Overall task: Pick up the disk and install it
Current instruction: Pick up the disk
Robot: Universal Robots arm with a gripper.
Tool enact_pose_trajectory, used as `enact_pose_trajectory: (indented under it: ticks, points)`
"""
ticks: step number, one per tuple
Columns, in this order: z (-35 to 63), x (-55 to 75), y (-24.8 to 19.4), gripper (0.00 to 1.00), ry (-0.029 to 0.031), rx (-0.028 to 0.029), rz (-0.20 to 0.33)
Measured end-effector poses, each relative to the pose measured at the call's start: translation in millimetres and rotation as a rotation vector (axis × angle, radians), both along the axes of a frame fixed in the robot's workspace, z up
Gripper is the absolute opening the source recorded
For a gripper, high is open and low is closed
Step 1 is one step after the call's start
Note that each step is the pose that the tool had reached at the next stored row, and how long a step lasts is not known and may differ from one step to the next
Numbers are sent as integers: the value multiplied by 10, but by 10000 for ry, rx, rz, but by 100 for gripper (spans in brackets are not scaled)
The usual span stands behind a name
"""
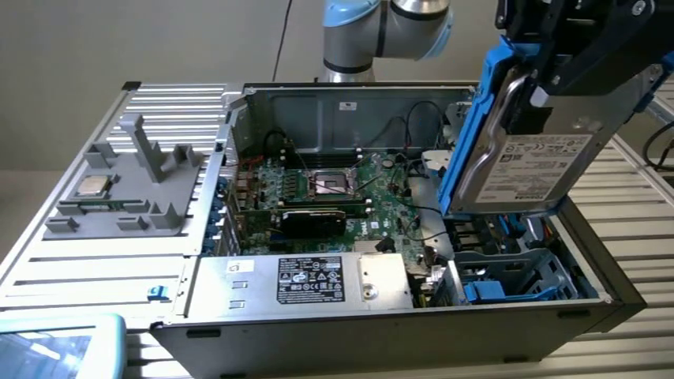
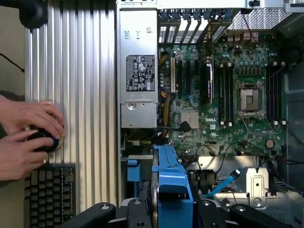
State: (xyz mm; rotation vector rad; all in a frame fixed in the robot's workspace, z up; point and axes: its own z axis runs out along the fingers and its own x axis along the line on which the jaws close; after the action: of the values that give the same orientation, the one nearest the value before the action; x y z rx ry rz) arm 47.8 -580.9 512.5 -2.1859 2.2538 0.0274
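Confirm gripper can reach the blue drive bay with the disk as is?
Probably yes: the gripper holds the disk on edge above the open case, and the blue drive bay beneath looks open from above.

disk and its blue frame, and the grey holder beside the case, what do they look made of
The disk looks like metal: silver-grey with a dull sheen and bright edge highlights, under a white paper-like label.
The blue frame is likely plastic: a saturated even colour with soft gloss.
The grey holder is probably plastic: matte uniform grey, blocky moulded or printed shapes; hard to be sure.
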Motion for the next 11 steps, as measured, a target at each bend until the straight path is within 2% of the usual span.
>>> enact_pose_trajectory:
  ticks: [4, 8, 11]
  points:
    - [1, 147, -70, 37, 9, 1, 0]
    - [1, 314, -105, 37, 10, -3, 1]
    - [0, 342, -141, 37, 11, -11, 1]
